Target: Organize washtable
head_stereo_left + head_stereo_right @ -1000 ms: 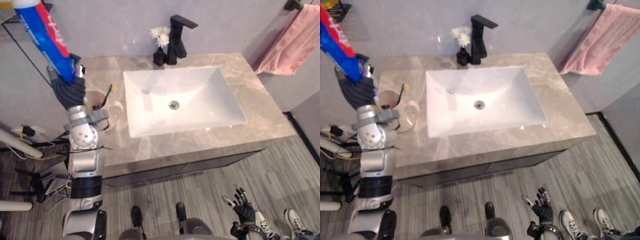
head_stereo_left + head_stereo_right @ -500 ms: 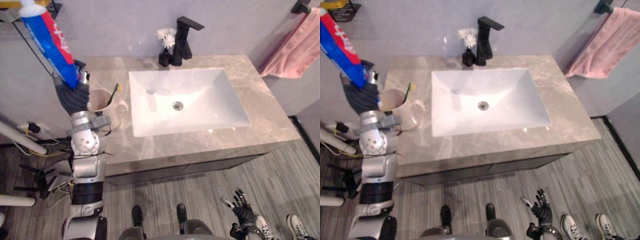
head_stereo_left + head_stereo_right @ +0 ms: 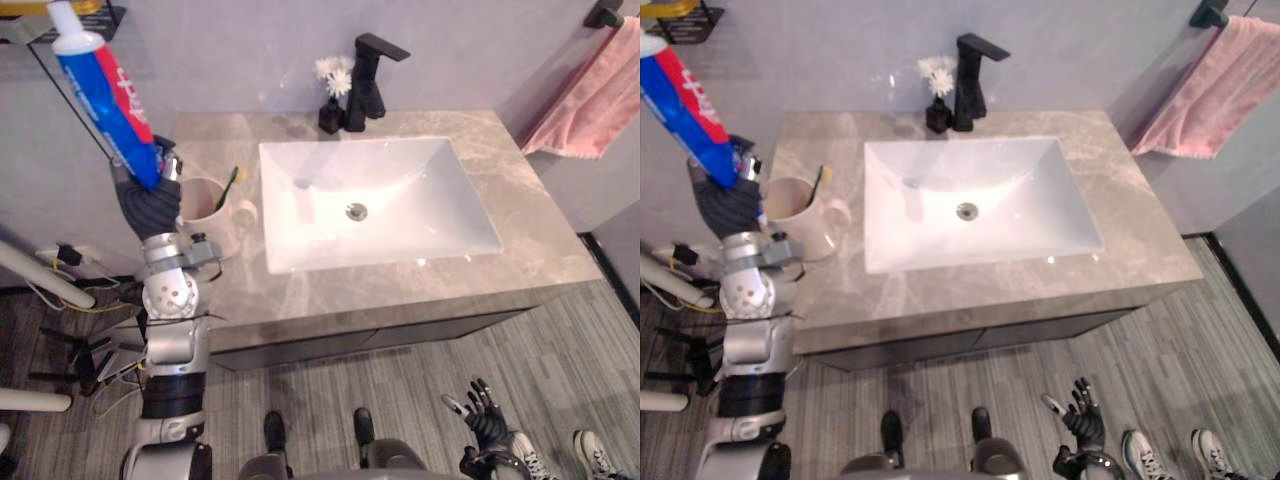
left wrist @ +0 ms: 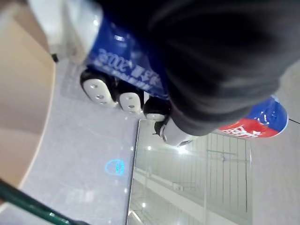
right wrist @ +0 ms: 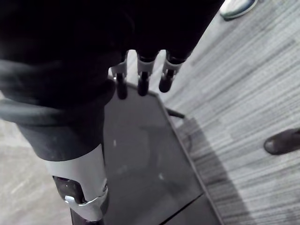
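The left robot hand (image 3: 148, 200) has its fingers (image 4: 117, 96) curled round the lower end of the toothpaste tube (image 3: 105, 100). It holds the tube in the air at the left end of the worktop (image 3: 540, 230), just beside the cup (image 3: 205, 210). The grip on the tail end leaves most of the tube free above the hand. That probably suits putting it away upright, either tail-first into the cup next to the toothbrush (image 3: 228, 185) or up onto the wire shelf (image 3: 60, 15) on the wall. I cannot tell which is meant.

The cup stands on the worktop between the hand and the sink (image 3: 370, 200), handle turned toward the sink, with the toothbrush leaning against its rim. Cup and tube are close together, so the tube will probably need only a short move.

The tube's long axis is steep, close to upright. Its white cap is at the top and its tail is in the hand. Seen from the head, the cap end leans toward the robot's left and the wall, away from the sink.

The right robot hand (image 3: 485, 420) hangs low over the floor, well apart from the worktop, with fingers spread and holding nothing.
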Motion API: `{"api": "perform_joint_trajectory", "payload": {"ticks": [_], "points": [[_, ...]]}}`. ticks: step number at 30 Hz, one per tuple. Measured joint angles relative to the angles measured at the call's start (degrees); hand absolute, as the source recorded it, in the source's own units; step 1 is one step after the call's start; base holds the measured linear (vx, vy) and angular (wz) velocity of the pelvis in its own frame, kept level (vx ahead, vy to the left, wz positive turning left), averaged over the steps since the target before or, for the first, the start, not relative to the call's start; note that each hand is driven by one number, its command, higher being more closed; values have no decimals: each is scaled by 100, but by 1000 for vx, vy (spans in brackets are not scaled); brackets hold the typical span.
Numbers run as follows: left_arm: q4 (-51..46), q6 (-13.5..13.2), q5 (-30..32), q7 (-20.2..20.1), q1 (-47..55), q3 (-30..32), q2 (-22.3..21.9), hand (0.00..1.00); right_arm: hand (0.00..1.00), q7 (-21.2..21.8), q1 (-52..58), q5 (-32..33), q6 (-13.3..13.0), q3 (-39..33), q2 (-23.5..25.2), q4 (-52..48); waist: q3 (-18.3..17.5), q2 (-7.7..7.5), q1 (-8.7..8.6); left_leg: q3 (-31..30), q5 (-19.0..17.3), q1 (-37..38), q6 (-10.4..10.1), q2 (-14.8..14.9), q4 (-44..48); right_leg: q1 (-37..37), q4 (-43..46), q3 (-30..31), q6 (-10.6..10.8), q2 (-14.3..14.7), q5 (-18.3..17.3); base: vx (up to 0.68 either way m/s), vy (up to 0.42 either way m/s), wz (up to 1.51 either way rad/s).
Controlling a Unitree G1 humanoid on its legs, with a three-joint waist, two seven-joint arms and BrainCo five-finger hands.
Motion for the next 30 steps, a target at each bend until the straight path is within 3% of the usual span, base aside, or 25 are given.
{"api": "perform_joint_trajectory", "payload": {"ticks": [30], "points": [[-1, -1, 10, 27, -189, -28, 10, 100, 0, 7, 4, 1, 0, 1, 1, 0, -71, -27, -10, 50, 0, 12, 0, 3, 28, -24, -1, 44, 3, 1, 3, 0, 0, 0]]}}
